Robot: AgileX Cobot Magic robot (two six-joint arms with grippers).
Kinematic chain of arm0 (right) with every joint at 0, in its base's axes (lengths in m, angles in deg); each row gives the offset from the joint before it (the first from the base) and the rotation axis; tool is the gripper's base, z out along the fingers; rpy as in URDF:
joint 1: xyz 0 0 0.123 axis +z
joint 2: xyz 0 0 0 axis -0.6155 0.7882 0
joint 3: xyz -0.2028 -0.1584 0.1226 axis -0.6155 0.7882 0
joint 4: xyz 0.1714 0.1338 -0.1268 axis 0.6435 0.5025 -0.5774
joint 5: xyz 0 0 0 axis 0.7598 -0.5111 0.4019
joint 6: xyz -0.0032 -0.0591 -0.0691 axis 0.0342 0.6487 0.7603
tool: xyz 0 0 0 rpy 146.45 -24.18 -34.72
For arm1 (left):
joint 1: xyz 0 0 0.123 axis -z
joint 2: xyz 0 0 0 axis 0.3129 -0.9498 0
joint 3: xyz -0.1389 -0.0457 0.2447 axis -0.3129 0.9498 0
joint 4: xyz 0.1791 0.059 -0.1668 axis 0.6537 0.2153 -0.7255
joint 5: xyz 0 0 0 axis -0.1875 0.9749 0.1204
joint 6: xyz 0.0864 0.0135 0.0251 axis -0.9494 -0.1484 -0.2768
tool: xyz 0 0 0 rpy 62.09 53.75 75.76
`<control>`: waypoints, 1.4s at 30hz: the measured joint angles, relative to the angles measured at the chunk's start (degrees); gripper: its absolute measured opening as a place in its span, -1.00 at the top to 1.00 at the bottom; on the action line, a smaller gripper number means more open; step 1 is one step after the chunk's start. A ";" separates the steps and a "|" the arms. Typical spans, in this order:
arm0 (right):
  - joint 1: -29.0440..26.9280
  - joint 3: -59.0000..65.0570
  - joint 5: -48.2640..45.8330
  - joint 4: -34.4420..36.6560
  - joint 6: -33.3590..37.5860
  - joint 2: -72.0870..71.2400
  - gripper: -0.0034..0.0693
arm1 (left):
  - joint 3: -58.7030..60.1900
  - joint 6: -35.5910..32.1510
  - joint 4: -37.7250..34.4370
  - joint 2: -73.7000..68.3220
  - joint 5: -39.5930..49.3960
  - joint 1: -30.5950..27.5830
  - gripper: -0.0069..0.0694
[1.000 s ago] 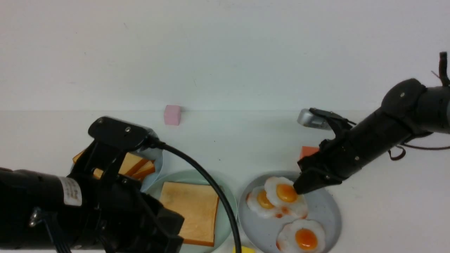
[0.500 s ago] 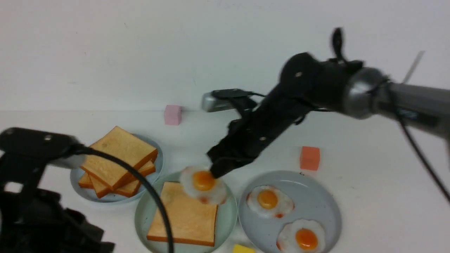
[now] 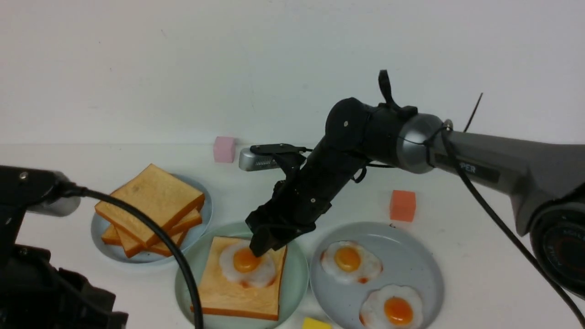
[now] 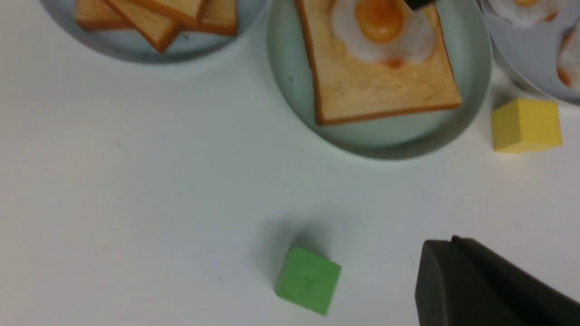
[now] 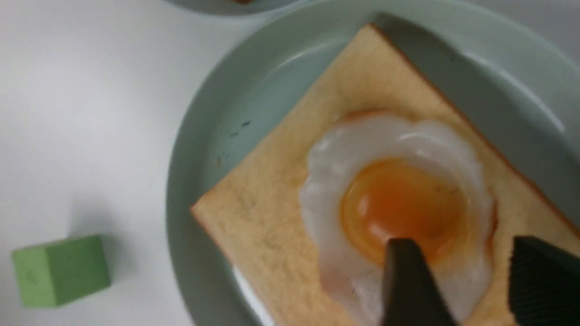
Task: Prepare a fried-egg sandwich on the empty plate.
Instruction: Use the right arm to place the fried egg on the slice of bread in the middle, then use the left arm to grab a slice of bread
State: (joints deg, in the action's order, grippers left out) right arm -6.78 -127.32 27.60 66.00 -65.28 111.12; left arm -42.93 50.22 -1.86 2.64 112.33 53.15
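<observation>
The right gripper's 2 black fingertips (image 5: 414, 283) stand wide apart, gripping nothing, over the orange-yolked white fried egg (image 5: 398, 208); beneath lies square golden-brown toast (image 5: 267, 226). The black left gripper's (image 4: 471, 280) spread: nearly shut.

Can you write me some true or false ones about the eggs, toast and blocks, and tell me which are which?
1. A fried egg lies on the toast slice on the green plate. True.
2. Three eggs are on the big grey plate. False: there are two.
3. The right gripper is open over the egg. True.
4. A second toast slice already covers the egg. False: the egg's top is bare.
5. The pink block sits on the green plate. False: it is on the table, farther back.
6. The block near the green plate in the left wrist view is yellow. True.
</observation>
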 joint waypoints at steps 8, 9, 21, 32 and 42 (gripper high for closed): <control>-4.31 -4.51 -11.70 -3.83 -1.92 -10.69 -0.49 | 0.00 3.86 5.64 -9.36 -12.74 0.00 0.77; -4.73 -4.65 -12.08 -5.03 -2.71 -12.64 -0.46 | -0.07 4.04 5.85 -11.18 -14.17 -0.25 0.77; -3.95 17.14 -10.55 -8.89 -3.51 -38.50 0.90 | -10.49 -17.80 -34.50 -32.07 -11.69 -34.70 0.85; -3.83 41.36 2.33 -6.64 -1.86 -50.33 0.82 | -10.73 -20.68 -54.96 -43.65 -17.13 -46.40 0.40; -3.83 41.98 2.07 -5.86 -1.23 -50.40 0.49 | -10.88 -29.21 -63.90 -51.44 -23.89 -46.40 -0.03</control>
State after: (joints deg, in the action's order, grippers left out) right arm -10.61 -85.35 29.66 60.14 -66.51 60.72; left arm -53.81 21.01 -65.75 -48.80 88.43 6.75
